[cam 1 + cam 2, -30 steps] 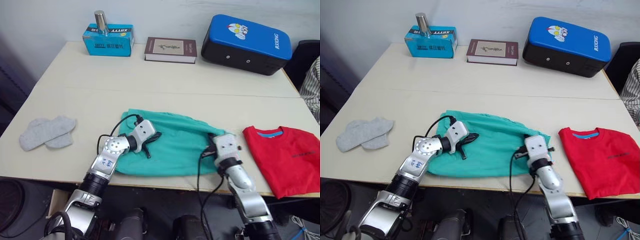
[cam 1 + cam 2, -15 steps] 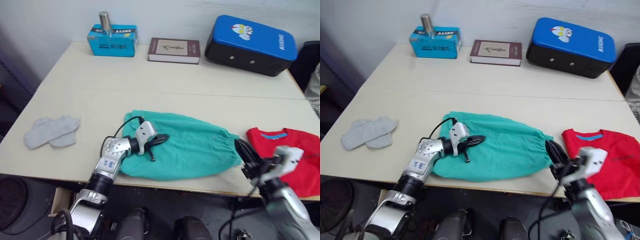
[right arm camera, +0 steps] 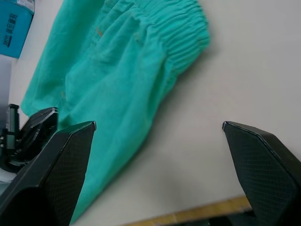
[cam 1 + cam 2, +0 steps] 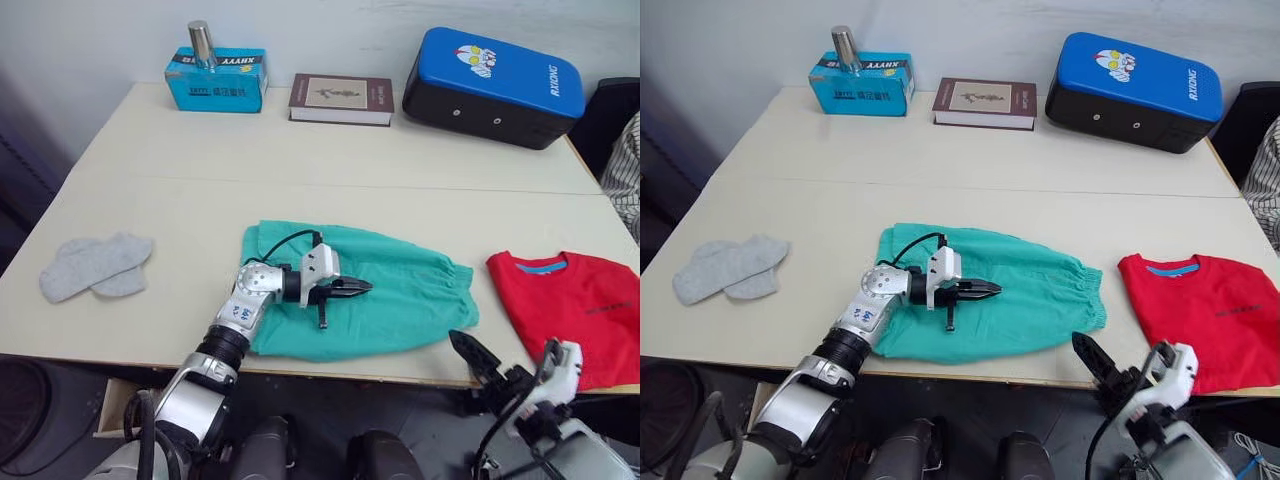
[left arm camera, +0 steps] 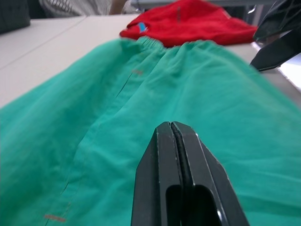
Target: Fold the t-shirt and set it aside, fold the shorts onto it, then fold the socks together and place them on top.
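Observation:
The teal shorts (image 4: 405, 285) lie flat across the front middle of the table, gathered waistband (image 4: 458, 292) to the right. My left gripper (image 4: 362, 287) is shut with nothing in it, lying low over the middle of the shorts and pointing right toward the waistband. The red t-shirt (image 4: 570, 305) lies folded at the right, blue collar strip showing. My right gripper (image 3: 159, 125) is open, nothing between its fingers (image 4: 470, 357), above the table's front edge just short of the waistband. The two grey socks (image 4: 95, 266) overlap at the far left.
Along the back stand a teal box with a metal can (image 4: 216, 78), a dark book (image 4: 341, 100) and a blue-and-black case (image 4: 494, 86). A person's striped sleeve (image 4: 626, 168) shows at the right edge. The table's front edge (image 4: 400, 372) runs close before the shorts.
My right gripper has opened, left the waistband end of the shorts and drawn back to the table's front edge. My left gripper slid right across the shorts, staying shut.

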Controlling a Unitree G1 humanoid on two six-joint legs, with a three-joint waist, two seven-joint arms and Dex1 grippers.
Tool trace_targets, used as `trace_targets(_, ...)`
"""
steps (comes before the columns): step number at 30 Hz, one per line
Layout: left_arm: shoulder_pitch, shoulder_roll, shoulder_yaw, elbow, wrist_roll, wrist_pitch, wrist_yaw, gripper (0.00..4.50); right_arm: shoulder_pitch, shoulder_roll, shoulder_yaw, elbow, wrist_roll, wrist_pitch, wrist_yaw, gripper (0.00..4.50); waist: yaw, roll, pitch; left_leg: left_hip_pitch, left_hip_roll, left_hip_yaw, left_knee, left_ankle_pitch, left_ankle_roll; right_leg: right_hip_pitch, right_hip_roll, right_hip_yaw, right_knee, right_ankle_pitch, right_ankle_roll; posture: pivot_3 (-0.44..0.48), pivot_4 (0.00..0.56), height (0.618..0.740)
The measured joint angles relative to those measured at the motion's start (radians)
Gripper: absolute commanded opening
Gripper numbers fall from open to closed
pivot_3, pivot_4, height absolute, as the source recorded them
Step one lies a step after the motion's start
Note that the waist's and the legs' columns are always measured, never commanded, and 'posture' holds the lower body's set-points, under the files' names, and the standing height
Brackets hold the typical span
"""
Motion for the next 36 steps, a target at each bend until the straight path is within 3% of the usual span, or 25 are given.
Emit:
trace_targets(8, 0.0, 0.025, -0.001, 0.049, 0.043, -0.034, -0.013, 0.0, -0.328, 0.192, 0.116, 0.16, -0.172, -0.031, -0.129, 4.45, -0.024, -0.007, -0.004, 0.003, 0.001, 0.0, -0.004, 0.002, -0.003, 0.001, 0.0, 0.0, 0.0, 0.0, 0.0, 0.0, 0.15, 0.74)
trace_targets(9, 0.003, 0.025, -0.001, 0.049, 0.046, -0.04, -0.014, 0.0, -0.354, 0.222, 0.128, 0.182, -0.211, -0.042, -0.121, 4.29, -0.027, -0.009, -0.005, 0.005, 0.001, 0.001, -0.005, 0.002, -0.003, 0.001, 0.0, 0.0, 0.0, 0.0, -0.001, 0.0, 0.15, 0.74)
trace_targets(13, 0.011, 0.021, -0.001, 0.046, 0.047, -0.05, -0.017, 0.0, -0.422, 0.31, 0.145, 0.28, -0.372, -0.096, -0.053, 3.13, -0.03, -0.012, -0.007, 0.006, 0.001, 0.001, -0.008, 0.003, -0.004, 0.0, 0.0, -0.001, 0.0, 0.0, -0.001, 0.0, 0.15, 0.74)
trace_targets(22, 0.06, 0.04, 0.023, -0.014, 0.029, -0.036, -0.023, 0.0, -0.44, 0.35, 0.129, 0.346, -0.597, -0.207, 0.123, 0.01, -0.022, -0.013, -0.01, 0.006, 0.0, 0.001, -0.009, 0.002, -0.004, 0.001, -0.001, 0.0, -0.001, 0.0, -0.001, 0.0, 0.15, 0.74)
trace_targets(27, 0.108, 0.103, 0.044, -0.167, 0.017, 0.123, 0.007, 0.0, -0.395, 0.343, 0.074, 0.327, -0.706, -0.296, 0.183, 0.01, 0.005, -0.007, -0.007, 0.003, -0.003, 0.0, -0.01, 0.001, -0.002, 0.0, -0.004, 0.0, -0.004, 0.0, -0.001, 0.0, 0.15, 0.74)
trace_targets(31, 0.171, 0.116, 0.084, -0.323, 0.014, 0.293, 0.116, 0.0, -0.371, 0.23, -0.008, 0.239, -0.822, -0.323, 0.204, 0.01, 0.003, 0.005, 0.001, -0.001, -0.006, 0.001, -0.01, 0.004, -0.003, -0.003, -0.006, 0.0, -0.006, 0.001, 0.002, 0.0, 0.15, 0.74)
trace_targets(34, 0.195, 0.111, 0.074, -0.379, 0.031, 0.338, 0.173, 0.0, -0.417, 0.149, 0.03, 0.143, -0.923, -0.297, 0.222, 0.01, -0.006, 0.005, 0.001, 0.002, -0.004, 0.001, -0.012, 0.006, -0.006, -0.003, -0.003, 0.0, -0.004, 0.001, 0.002, 0.0, 0.15, 0.74)
trace_targets(36, 0.209, 0.11, 0.074, -0.39, 0.033, 0.349, 0.201, 0.0, -0.487, 0.086, 0.121, 0.105, -1.019, -0.233, 0.223, 0.01, -0.019, 0.005, 0.001, 0.003, -0.002, 0.001, -0.014, 0.007, -0.008, -0.005, -0.002, 0.0, 0.0, 0.001, 0.001, 0.0, 0.15, 0.74)
